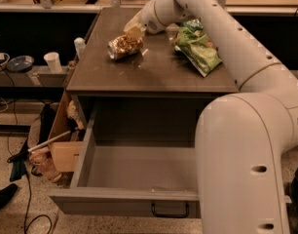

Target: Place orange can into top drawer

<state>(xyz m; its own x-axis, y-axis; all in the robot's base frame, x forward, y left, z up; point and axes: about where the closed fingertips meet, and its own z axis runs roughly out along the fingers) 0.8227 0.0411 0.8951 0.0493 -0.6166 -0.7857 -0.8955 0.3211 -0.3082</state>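
While on its side, orange can (pixel 124 47) just beside claw (pixel 135 31).

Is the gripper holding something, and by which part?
Cannot be told. The gripper is at the right end of the orange can, lying on its side.

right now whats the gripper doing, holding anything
gripper: right by the can lying on its side on the table; open, shut or holding cannot be told
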